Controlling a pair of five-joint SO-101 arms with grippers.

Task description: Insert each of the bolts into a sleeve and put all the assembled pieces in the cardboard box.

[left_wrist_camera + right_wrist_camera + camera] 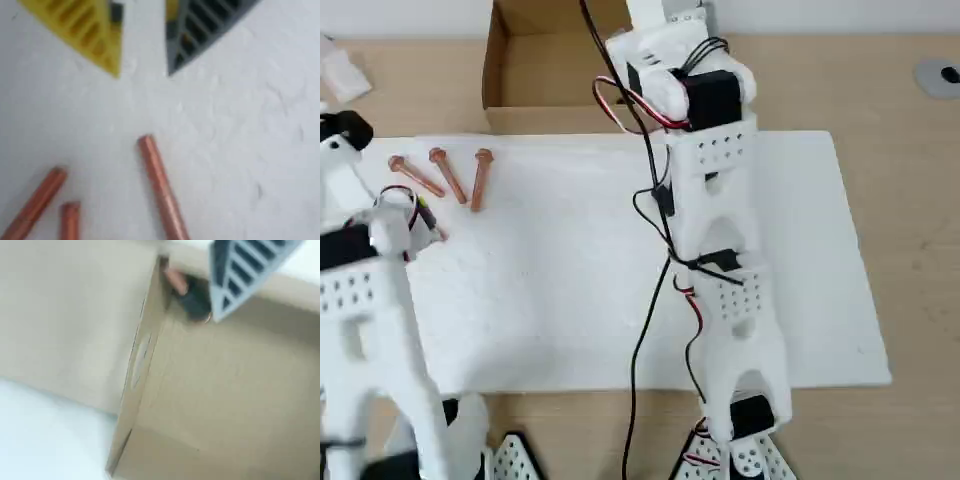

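Three copper bolts (445, 175) lie side by side on the far left part of the white foam sheet (570, 290). My left gripper (142, 75) hangs open just above the foam, its yellow and grey fingers a short way from the shaft ends of the bolts (160, 190), with nothing between them. The right arm (715, 190) stretches across the foam to the cardboard box (495, 70) at the back. In the right wrist view a grey finger (240, 275) hovers inside the box (145, 350), beside a bolt in a black sleeve (192, 297) lying in a corner.
A black cable (645, 330) runs down along the right arm over the foam. A small white object (340, 70) sits at the far left of the wooden table, a grey disc (940, 75) at the far right.
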